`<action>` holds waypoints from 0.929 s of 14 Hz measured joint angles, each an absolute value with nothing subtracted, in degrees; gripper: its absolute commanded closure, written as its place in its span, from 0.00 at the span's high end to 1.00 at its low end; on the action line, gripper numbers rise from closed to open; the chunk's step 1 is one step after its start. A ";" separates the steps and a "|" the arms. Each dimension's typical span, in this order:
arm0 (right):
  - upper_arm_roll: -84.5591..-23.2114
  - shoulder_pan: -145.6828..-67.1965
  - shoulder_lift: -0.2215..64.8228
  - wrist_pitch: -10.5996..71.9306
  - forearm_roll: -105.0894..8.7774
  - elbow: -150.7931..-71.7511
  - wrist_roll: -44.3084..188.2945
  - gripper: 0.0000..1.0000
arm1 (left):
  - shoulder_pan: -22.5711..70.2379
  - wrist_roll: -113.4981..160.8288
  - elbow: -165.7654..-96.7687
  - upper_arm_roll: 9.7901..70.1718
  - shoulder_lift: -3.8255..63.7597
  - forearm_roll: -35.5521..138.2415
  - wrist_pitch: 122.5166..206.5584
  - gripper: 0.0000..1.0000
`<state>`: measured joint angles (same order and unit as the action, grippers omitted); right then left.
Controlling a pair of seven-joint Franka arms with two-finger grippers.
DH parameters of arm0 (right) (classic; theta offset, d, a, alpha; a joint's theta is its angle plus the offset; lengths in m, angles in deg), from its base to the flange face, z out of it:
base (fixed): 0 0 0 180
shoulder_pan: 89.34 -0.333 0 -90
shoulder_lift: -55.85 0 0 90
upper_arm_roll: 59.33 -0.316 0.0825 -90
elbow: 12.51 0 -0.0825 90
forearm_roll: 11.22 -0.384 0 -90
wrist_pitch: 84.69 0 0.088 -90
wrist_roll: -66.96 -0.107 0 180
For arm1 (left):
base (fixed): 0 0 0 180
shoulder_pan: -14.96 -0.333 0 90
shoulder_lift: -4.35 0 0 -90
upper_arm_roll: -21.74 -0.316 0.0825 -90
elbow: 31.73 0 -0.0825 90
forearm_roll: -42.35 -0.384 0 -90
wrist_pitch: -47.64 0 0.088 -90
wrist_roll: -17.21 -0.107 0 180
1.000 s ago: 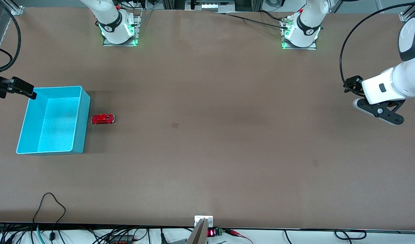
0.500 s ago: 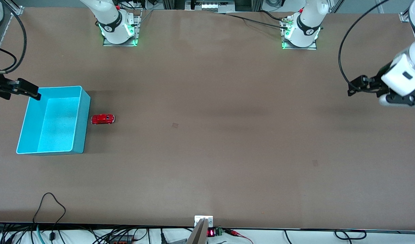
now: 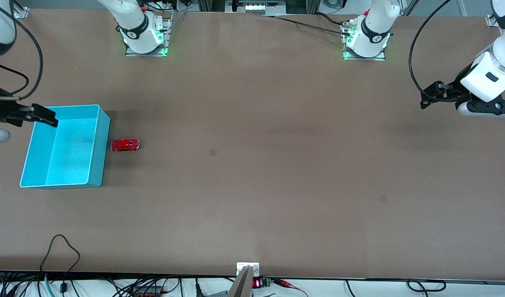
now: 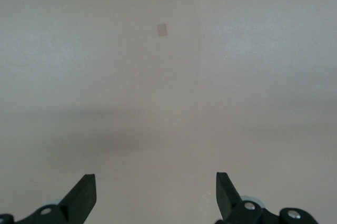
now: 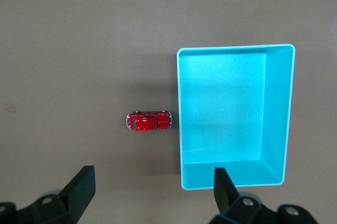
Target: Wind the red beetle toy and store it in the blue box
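The red beetle toy (image 3: 125,144) stands on the brown table, just beside the blue box (image 3: 100,144) on its side toward the table's middle. The box is open-topped and empty, at the right arm's end of the table. My right gripper (image 3: 43,115) hovers open over the box's corner farthest from the front camera. Its wrist view shows the toy (image 5: 149,121) and the box (image 5: 276,129) below its open gripper (image 5: 152,184). My left gripper (image 3: 432,97) hangs open and empty over bare table at the left arm's end, as its wrist view (image 4: 154,188) shows.
Two small darker patches mark the tabletop (image 3: 213,152) (image 3: 383,198); one shows in the left wrist view (image 4: 162,29). Cables (image 3: 62,247) and a small device (image 3: 247,280) lie along the table's edge nearest the front camera. Both arm bases stand at the edge farthest from it.
My right gripper has slid farther in over the box's corner. My left arm has swung its hand up and away from the front camera. The toy and box have not moved.
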<state>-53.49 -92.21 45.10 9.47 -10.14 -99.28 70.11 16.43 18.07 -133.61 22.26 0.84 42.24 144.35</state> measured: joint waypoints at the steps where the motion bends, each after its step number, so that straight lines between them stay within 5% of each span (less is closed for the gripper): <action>1: -53.50 -92.20 43.88 10.05 -10.81 -99.33 70.12 1.00 | 16.50 18.11 -133.62 22.26 0.84 42.24 144.39 1.00; 8: -53.79 -93.83 38.63 12.20 -14.34 -100.03 73.13 1.00 | 17.18 18.17 -133.28 22.29 1.15 42.24 145.37 1.00; 13: -53.89 -93.87 38.03 23.71 -14.35 -112.87 98.19 1.00 | 17.29 18.18 -133.27 22.59 1.18 42.24 145.30 1.00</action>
<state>-53.89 -93.87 38.03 23.71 -14.35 -112.87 98.19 17.29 18.18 -133.27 22.59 1.18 42.24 145.30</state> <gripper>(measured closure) 0.000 0.000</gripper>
